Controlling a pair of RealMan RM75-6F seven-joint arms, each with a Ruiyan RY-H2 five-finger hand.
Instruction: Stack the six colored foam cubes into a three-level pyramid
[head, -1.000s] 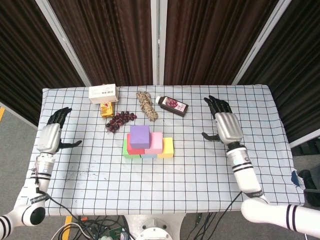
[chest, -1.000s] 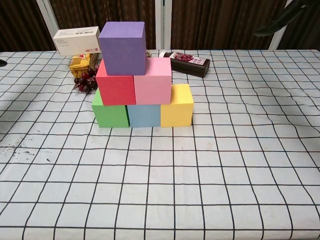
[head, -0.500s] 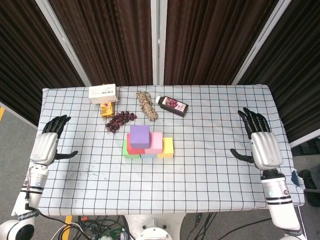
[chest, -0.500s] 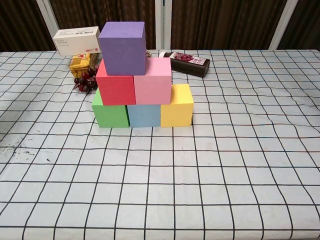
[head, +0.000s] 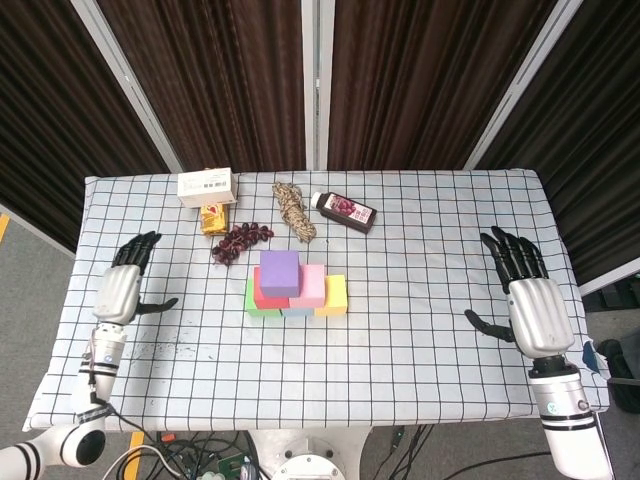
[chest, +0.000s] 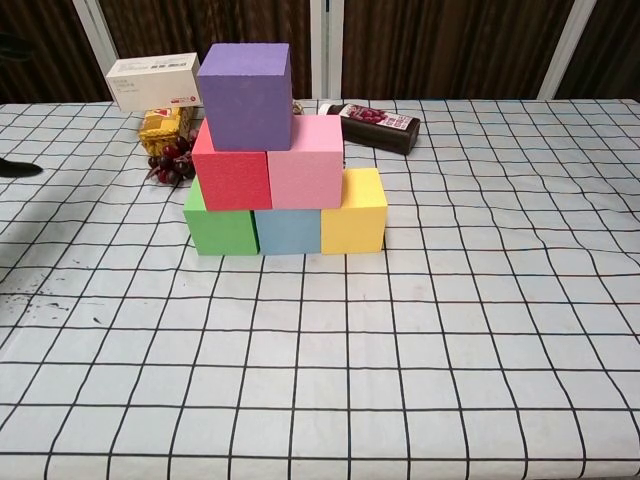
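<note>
The foam cubes stand as a three-level stack at the table's middle. A green cube (chest: 219, 227), a blue cube (chest: 287, 231) and a yellow cube (chest: 355, 212) form the bottom row. On them sit a red cube (chest: 233, 170) and a pink cube (chest: 306, 163). A purple cube (chest: 245, 96) (head: 279, 273) tops the stack. My left hand (head: 120, 288) hovers open over the table's left side, far from the stack. My right hand (head: 530, 301) is open near the right edge, holding nothing.
Behind the stack lie a white box (head: 207, 186), a yellow snack packet (head: 213, 218), a bunch of dark grapes (head: 239, 241), a coil of rope (head: 294, 210) and a dark bottle (head: 344, 211) on its side. A checked cloth (head: 400, 330) covers the table.
The right hand has drawn back from the table's middle right to the right edge. The left hand dipped outward, then came a little inward. The stack has not moved.
</note>
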